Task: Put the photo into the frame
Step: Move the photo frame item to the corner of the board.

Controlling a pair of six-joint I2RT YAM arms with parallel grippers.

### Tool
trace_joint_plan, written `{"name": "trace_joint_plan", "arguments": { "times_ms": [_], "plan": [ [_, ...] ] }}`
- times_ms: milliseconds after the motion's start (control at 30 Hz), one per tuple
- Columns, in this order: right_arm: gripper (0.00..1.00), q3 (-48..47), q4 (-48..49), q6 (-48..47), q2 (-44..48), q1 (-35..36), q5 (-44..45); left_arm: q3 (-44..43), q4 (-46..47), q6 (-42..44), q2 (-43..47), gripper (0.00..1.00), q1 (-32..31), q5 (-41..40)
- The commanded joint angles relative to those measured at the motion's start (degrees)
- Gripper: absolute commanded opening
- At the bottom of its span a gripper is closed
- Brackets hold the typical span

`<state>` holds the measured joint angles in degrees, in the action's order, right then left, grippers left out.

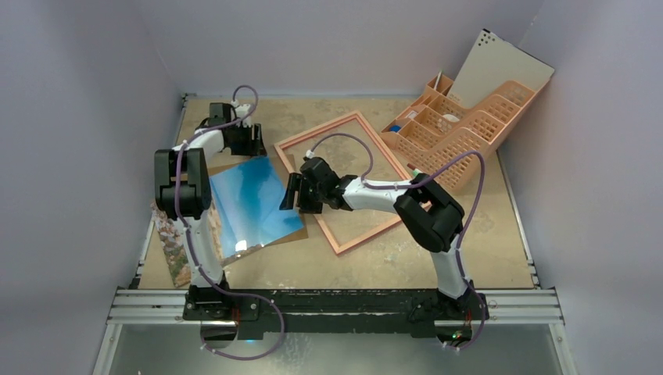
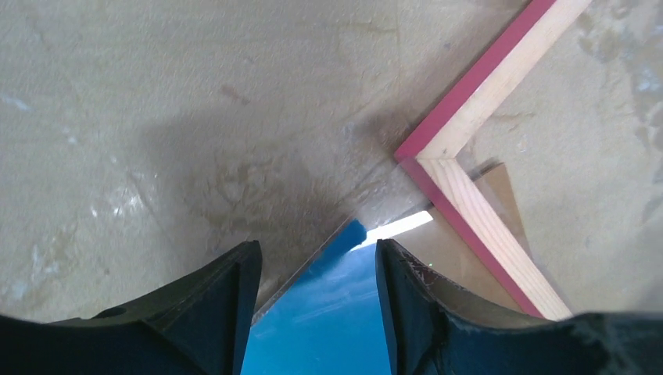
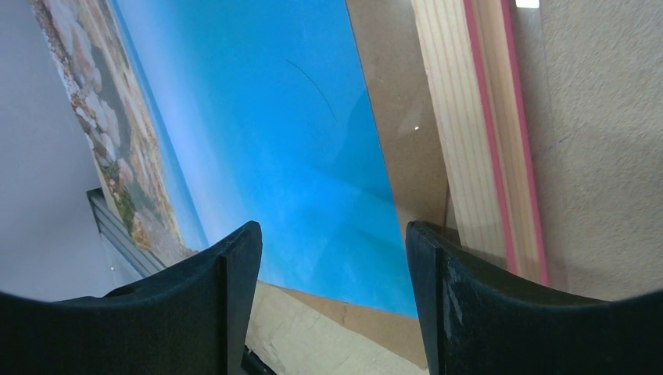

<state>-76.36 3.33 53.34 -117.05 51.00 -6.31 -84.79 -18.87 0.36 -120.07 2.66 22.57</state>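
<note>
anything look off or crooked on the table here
Yes: the photo sits skewed on a brown backing board, its rocky end reaching the table's left edge, and the frame lies at an angle, wood side up.

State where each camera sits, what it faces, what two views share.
Top: above and behind the robot, looking down on the table; left arm and right arm show.
Left wrist: on the left arm, looking past its fingers at a photo corner and frame corner.
Right wrist: on the right arm, looking past its fingers at the photo and a frame rail.
Shared: all three show photo and frame.
</note>
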Motion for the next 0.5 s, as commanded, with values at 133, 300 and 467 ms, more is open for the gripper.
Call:
{"name": "trace_joint_plan", "arguments": {
  "times_ms": [133, 300, 467],
  "plan": [
    [0.7, 0.8, -0.6, 3.5, -1.5, 1.0, -3.1, -8.5, -11.2, 4.1, -8.1, 0.55, 3.3, 17.6],
    [0.7, -0.2, -1.3, 3.0, -2.7, 0.9, -3.4, -13.1, -18.1, 6.3, -12.9, 0.53, 3.3, 24.3],
    [0.7, 0.1, -1.4, 2.6, -3.3, 0.9, -4.9, -18.0, -23.3, 3.9, -17.1, 0.54, 3.3, 22.1]
  ]
}}
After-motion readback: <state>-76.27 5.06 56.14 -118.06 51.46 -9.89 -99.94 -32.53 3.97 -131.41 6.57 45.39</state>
